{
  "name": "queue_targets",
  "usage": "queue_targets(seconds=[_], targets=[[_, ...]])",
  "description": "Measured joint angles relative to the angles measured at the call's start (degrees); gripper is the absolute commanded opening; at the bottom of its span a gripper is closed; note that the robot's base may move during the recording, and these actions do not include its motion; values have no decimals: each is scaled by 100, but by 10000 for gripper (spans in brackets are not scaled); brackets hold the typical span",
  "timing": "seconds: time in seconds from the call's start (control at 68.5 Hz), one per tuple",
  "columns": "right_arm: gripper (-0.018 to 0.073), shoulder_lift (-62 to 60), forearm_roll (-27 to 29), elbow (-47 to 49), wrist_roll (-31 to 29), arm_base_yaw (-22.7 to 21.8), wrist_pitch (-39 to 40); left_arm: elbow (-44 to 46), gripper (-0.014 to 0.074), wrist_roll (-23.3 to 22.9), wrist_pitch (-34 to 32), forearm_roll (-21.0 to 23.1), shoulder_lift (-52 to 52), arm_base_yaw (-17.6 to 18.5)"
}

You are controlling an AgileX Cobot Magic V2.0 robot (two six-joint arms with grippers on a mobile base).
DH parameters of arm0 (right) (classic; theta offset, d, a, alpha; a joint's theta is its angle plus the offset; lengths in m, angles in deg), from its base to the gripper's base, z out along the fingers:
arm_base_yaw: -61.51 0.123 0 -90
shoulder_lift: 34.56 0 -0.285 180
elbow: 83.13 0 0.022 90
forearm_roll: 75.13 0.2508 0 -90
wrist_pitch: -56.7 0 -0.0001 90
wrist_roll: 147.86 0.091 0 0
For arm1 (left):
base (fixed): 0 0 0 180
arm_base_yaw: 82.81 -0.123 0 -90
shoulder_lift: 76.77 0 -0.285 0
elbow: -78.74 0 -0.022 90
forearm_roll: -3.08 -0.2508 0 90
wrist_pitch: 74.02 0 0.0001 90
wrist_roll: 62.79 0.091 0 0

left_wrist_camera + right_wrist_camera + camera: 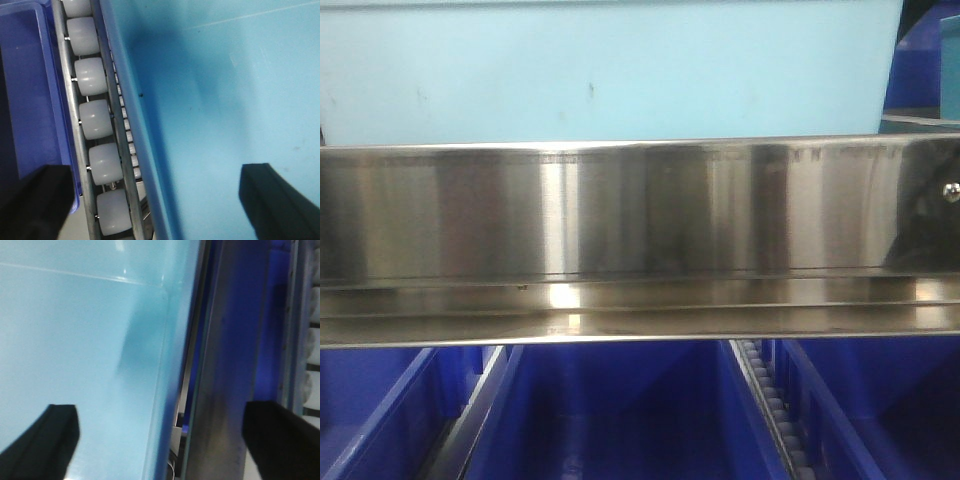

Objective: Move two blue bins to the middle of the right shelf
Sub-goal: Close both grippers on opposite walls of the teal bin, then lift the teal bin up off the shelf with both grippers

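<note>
Left tool (152, 172): fingers wide apart, straddling the left side wall of the light blue bin (225, 100). One finger (277, 200) sits inside the bin, the other (35, 200) is outside over the edge of a dark blue bin (30, 90). No contact with the wall visible. The white roller track (95, 120) runs between the two bins, just beside the light bin's wall.

Right tool (161, 407): also spread wide, straddling the opposite wall of the same bin. Inner finger (50, 435) is over the bin floor, outer finger (280, 440) over a steel strip (220, 390) with dark blue plastic beyond it. Can't tell if either finger touches.

Front view: three dark blue bins on the lower level, middle one (620, 420) flanked by left (370, 410) and right (880, 410). Above them the steel shelf rail (620, 220) spans the full width. The light blue bin sits on the level behind and above that rail, filling most of it. Another dark blue container (920, 70) is just beside it on the right.
</note>
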Motion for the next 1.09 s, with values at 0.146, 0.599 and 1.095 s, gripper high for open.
queue_targets(seconds=[0.146,0.599,1.095], targets=[[13,62,0,0,0,0,0,0,104,0,0,0,0,0],[-153,62,91,0,104,0,3,0,-111,-44,0,30,-12,0],[-153,-858,43,430,104,0,-87,643,-111,-44,145,152,689,0]])
